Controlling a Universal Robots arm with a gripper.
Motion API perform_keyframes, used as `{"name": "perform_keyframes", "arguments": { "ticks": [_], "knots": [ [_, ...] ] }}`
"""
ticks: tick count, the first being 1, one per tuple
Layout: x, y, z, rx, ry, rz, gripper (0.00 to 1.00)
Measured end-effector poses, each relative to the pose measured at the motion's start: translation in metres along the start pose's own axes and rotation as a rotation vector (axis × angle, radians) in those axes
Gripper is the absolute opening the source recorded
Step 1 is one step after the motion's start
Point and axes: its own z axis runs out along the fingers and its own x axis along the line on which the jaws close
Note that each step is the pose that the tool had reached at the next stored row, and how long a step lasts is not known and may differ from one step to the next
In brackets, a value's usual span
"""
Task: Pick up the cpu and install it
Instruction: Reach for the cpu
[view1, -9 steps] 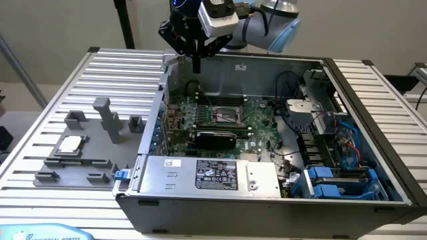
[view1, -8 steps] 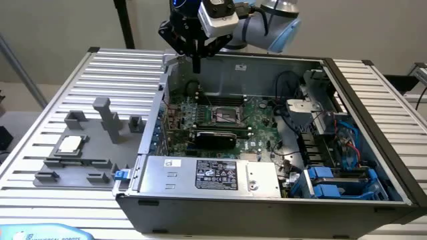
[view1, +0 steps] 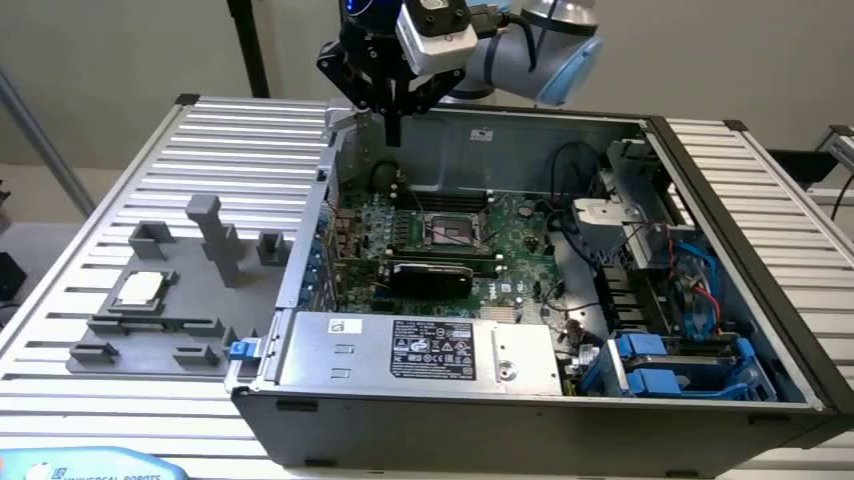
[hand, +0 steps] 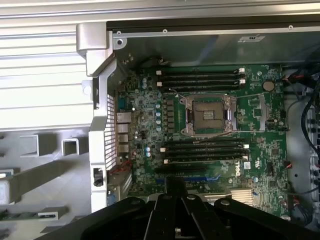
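The cpu (view1: 140, 290), a small flat silvery square with a tan rim, lies on the grey fixture plate (view1: 147, 335) at the exterior view's left, outside the computer case. High above the case's back left corner hangs my gripper (view1: 394, 138), far from the cpu, its fingers pressed together on nothing. In the wrist view the gripper (hand: 174, 186) is a dark closed tip over the green motherboard (hand: 150, 135). The motherboard's CPU socket (view1: 447, 228) (hand: 209, 115) lies open, with its metal frame around a dark square.
The grey computer case (view1: 534, 400) lies open on a ribbed metal table (view1: 80, 230). Inside are a power supply (view1: 427, 350), cables (view1: 587, 215) and blue drive bays (view1: 674, 365). Grey upright holders (view1: 214, 235) stand on the fixture plate near the cpu.
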Motion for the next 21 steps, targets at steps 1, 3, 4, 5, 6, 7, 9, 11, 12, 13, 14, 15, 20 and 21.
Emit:
{"name": "perform_keyframes", "arguments": {
  "ticks": [1,3,4,5,6,7,9,11,12,13,14,15,20,21],
  "knots": [
    [0.0,0.0,0.0,-0.0004,0.0,0.0,0.11],
    [0.0,0.0,0.0,-0.001,0.0,0.0,0.11],
    [0.0,0.0,0.0,-0.0013,0.0001,0.0,0.11],
    [0.0,0.0,0.0,-0.0017,0.0001,0.0,0.11],
    [0.0,0.0,0.0,-0.002,0.0001,0.0,0.11],
    [0.0,0.0,0.0,-0.0023,0.0002,0.0,0.11],
    [0.0,0.0,0.0,-0.0024,0.0001,0.0,0.11],
    [0.004,-0.0003,-0.0001,-0.0024,0.0002,0.0,0.11],
    [0.008,-0.0006,-0.0002,-0.0023,0.0003,0.0,0.11],
    [0.012,-0.0009,-0.0003,-0.0024,0.0002,0.0,0.11],
    [0.017,-0.0012,-0.0004,-0.0024,0.0001,0.0,0.11],
    [0.022,-0.0015,-0.0005,-0.0024,0.0002,0.0,0.11],
    [0.044,-0.0031,-0.001,-0.0023,0.0002,0.0,0.11],
    [0.049,-0.0034,-0.0011,-0.0024,0.0002,0.0,0.11]
  ]
}}
